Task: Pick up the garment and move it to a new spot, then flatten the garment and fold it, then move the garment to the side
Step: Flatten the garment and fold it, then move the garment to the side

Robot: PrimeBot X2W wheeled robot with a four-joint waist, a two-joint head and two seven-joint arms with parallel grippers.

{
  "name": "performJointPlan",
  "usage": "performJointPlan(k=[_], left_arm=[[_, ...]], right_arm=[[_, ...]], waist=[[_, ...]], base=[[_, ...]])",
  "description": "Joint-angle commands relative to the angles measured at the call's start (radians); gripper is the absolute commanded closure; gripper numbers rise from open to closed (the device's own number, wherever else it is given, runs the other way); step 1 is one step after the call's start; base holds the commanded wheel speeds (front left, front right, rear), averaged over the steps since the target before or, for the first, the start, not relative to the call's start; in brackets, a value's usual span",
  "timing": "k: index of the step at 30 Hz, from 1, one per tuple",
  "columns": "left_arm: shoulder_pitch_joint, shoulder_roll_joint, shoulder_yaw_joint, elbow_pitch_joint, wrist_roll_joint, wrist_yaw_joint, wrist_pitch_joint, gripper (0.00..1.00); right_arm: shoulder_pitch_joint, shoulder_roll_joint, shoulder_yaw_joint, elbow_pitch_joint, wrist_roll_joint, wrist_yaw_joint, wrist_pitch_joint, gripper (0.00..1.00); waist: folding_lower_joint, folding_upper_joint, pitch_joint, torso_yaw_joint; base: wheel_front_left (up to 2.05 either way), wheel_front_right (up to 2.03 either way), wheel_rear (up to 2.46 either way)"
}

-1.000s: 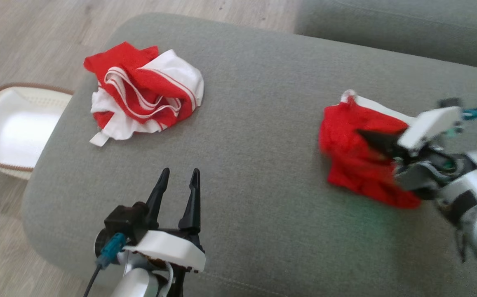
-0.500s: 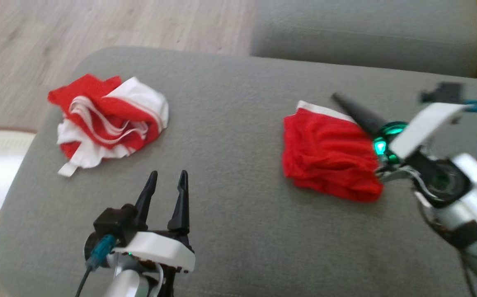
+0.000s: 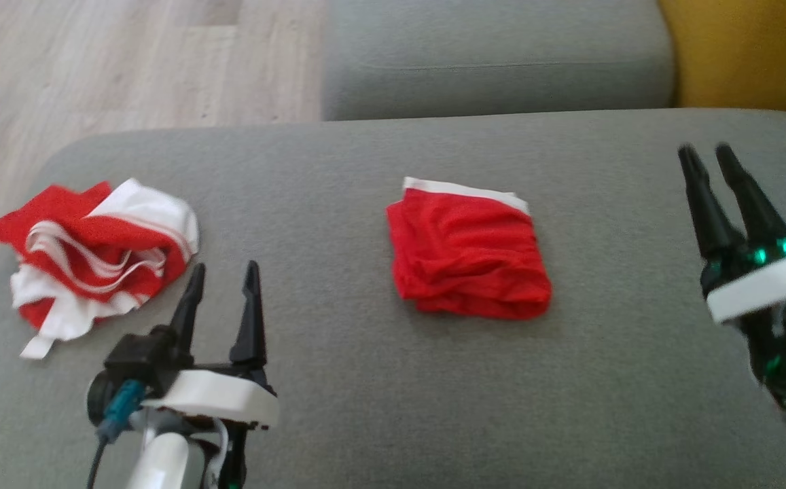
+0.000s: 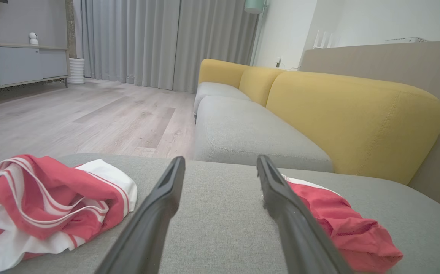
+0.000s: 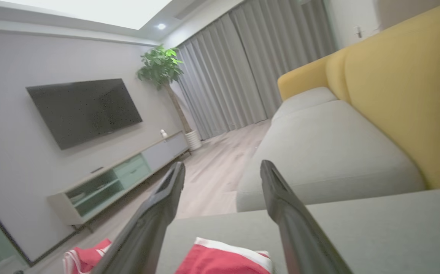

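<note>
Folded garment: the red knit garment with a white waistband [image 3: 469, 261] lies folded into a rough square at the middle of the grey fabric sofa seat cushion [image 3: 365, 394]. The waistband edge faces 12 o'clock, and nothing touches the garment.

Second garment: a crumpled red-and-white striped garment [image 3: 90, 251] sits at 9 o'clock, close to the cushion's left edge and well apart from the folded one. A white tab sticks out at its 7 o'clock corner; any print on it is too small to read.

Left end effector: the left end effector [image 3: 224, 268] hovers at 7 o'clock over bare cushion. Its two dark fingers are spread with a clear gap, pointing to 12 o'clock and gripping nothing. It is just beside the striped garment without touching it.

Right end effector: the right end effector [image 3: 705, 151] is at 3 o'clock, slightly blurred. Its fingers are parted and empty, and it is well clear of the folded garment.

Edges: the cushion's rounded far edge runs across 12 o'clock. Beyond it at 11 o'clock is pale wooden floor [image 3: 94, 68], at 12 o'clock a second grey seat cushion [image 3: 494, 61], and at 1 o'clock a yellow upholstered backrest [image 3: 746, 54].

Open room: bare grey fabric lies between the two garments, along the whole near side from 5 to 7 o'clock, and between the folded garment and the right end effector.
</note>
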Motion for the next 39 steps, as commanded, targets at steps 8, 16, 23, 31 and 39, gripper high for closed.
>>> performJointPlan(k=[8, 16, 23, 31, 39], left_arm=[[-0.031, 0.005, 0.068, -0.015, 0.092, 0.001, -0.012, 0.00], [-0.005, 0.001, 0.083, -0.015, 0.133, 0.007, -0.012, 0.00], [-0.002, 0.000, 0.089, 0.009, 0.134, 0.012, -0.012, 0.00], [-0.017, -0.001, 0.073, 0.032, 0.112, 0.019, -0.012, 0.00], [-0.040, -0.001, 0.019, 0.047, 0.096, 0.020, -0.012, 0.00]], right_arm=[[0.169, 0.167, -0.221, 0.025, -0.357, 0.008, -0.026, 0.00], [0.307, 0.311, -0.383, 0.037, -0.599, 0.008, -0.026, 0.00], [0.313, 0.338, -0.391, 0.040, -0.643, 0.008, -0.026, 0.00], [0.216, 0.336, -0.321, 0.100, -0.606, 0.008, 0.071, 0.00], [-0.047, 0.344, -0.246, 0.318, -0.516, 0.008, 0.237, 0.00]], waist=[[0.0000, 0.0000, -0.012, -0.071], [0.0000, 0.0000, -0.011, -0.073], [0.0000, 0.0000, -0.007, -0.067], [0.0000, 0.0000, 0.009, -0.055], [0.0000, 0.0000, 0.038, 0.015]], base=[[0.00, 0.00, 0.00], [0.00, 0.00, 0.00], [0.00, 0.00, 0.00], [0.00, 0.00, 0.00], [0.00, 0.00, 0.00]])
